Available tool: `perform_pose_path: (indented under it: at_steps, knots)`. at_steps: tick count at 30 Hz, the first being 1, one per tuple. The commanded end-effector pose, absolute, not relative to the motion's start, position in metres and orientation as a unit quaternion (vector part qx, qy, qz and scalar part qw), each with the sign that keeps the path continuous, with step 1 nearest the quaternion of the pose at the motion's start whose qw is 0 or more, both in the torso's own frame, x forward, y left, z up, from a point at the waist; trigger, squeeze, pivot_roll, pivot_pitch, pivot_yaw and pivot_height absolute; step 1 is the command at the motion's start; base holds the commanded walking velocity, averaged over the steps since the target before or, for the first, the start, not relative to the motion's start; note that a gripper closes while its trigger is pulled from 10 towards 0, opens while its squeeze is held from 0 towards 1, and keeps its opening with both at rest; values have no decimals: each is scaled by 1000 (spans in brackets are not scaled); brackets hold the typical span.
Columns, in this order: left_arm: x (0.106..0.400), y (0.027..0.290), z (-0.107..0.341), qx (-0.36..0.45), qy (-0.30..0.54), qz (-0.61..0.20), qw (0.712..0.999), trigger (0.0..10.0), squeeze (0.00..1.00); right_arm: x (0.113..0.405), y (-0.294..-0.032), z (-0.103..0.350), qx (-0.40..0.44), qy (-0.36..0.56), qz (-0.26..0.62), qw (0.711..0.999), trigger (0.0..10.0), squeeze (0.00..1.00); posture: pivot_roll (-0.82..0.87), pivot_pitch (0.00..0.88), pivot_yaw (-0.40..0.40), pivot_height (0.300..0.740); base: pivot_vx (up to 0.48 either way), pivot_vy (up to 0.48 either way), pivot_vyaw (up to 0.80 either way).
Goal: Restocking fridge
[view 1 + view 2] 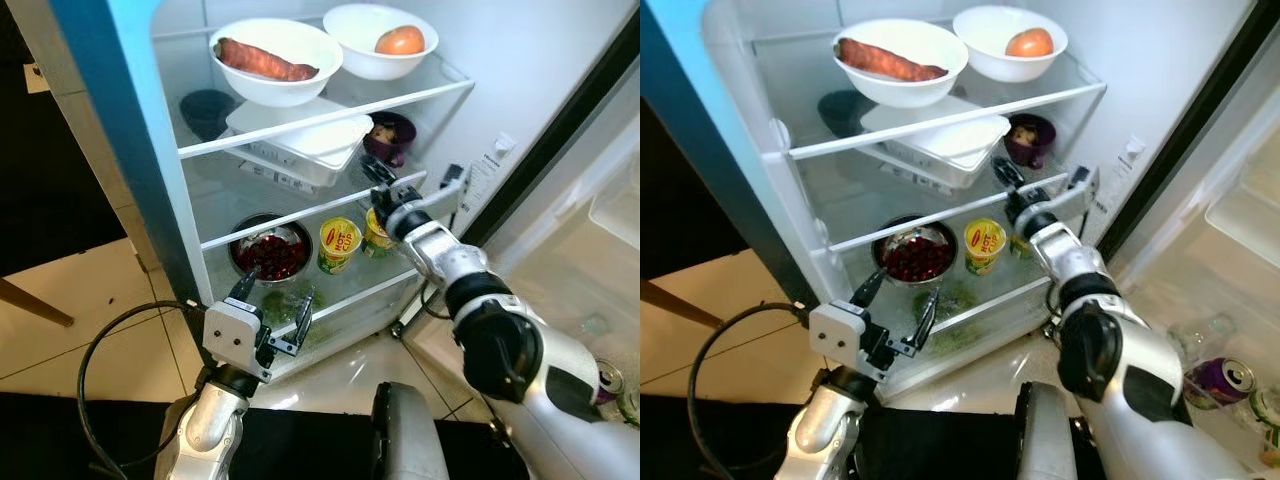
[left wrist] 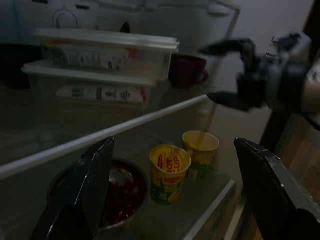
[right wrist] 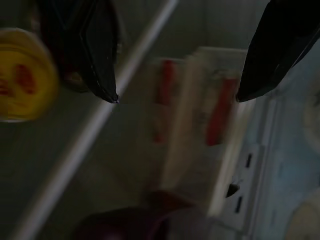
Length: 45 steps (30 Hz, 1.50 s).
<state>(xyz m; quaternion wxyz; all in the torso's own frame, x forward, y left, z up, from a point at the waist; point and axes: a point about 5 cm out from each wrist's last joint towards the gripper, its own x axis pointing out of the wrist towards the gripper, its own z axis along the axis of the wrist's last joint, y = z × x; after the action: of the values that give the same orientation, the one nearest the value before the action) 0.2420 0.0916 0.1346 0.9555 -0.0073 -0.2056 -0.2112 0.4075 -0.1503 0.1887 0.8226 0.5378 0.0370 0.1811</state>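
Two open tools at an open fridge.
Head views: right tool (image 1: 405,190), empty, at the middle shelf edge (image 1: 300,212); left tool (image 1: 272,300) spread below. Left wrist view: yellow cups (image 2: 170,172) beside a cherry bowl (image 2: 117,192), room around them.

A: What can you not see well here?

B: The right wrist view is blurred. The stacked containers (image 3: 200,130) show red marks, but I cannot read the labels. The yellow cup (image 3: 22,75) is cut by the picture's edge.

A: And in the head views?

B: The right arm covers part of the second yellow cup (image 1: 377,232). The dark bowl (image 1: 205,108) is half hidden behind the white bowl (image 1: 276,62). The purple can (image 1: 1220,380) is partly hidden too.
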Motion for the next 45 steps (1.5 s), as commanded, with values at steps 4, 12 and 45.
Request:
perform_pose_path:
  at_steps: [4, 12, 45]
  knots:
    - [241, 86, 130, -16, -201, -211, 957, 10000, 0, 402, -163, 179, 515, 44, 190, 834, 10000, 0, -38, 178, -95, 423, 0, 0, 0]
    - [246, 83, 129, -6, -208, -222, 953, 10000, 0, 364, -210, 115, 378, 109, 200, 897, 10000, 0, -49, 139, -103, 423, 0, 0, 0]
    - [205, 151, 4, 63, 36, -161, 984, 10000, 0, 256, -258, -6, 324, 208, 31, 923, 10000, 0, -7, 39, -62, 428, 0, 0, 0]
